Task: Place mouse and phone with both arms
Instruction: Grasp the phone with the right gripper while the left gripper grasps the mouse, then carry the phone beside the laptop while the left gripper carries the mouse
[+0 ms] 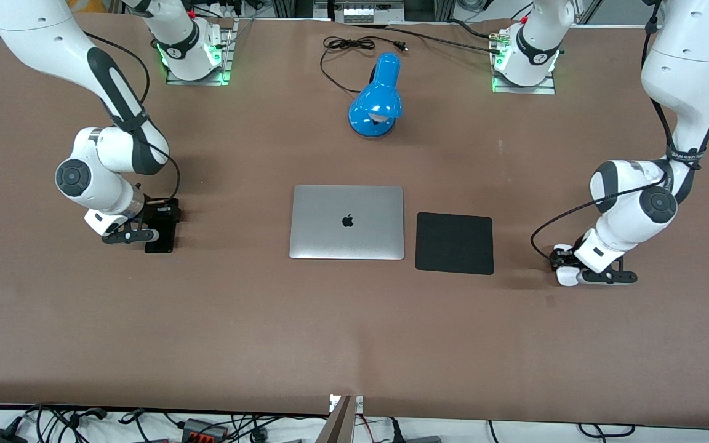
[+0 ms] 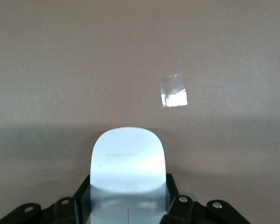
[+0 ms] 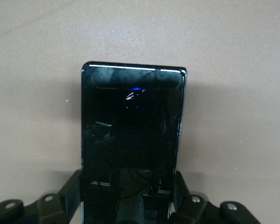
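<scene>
Nearest the front camera lies the white mouse [image 1: 565, 275], a small rounded oval at the left arm's end of the tabletop [image 1: 207, 320], at about 3 o'clock from the black mouse pad [image 1: 454, 242] and well apart from it. The left gripper [image 1: 567, 266] is down over the mouse, its fingers [image 2: 81, 196] set against both sides of the body. The left wrist view alone shows the faint grey scroll line on the mouse [image 2: 128, 168] and a glinting square of clear tape [image 2: 173, 91] on the tabletop just off its rounded end.

The phone [image 1: 162, 232], a slim black slab, lies at the right arm's end, at 9 o'clock from the closed silver laptop [image 1: 347, 222]. The right gripper [image 1: 160, 216] straddles its farther end. Only the right wrist view shows the glossy face of the phone [image 3: 132, 135], with reflections and a small blue glint, and the fingers [image 3: 70, 189] hugging both long edges.

Both arms are bent at the elbow with wrists low over the tabletop. A blue desk lamp [image 1: 376, 98] stands at 12 o'clock from the laptop.
</scene>
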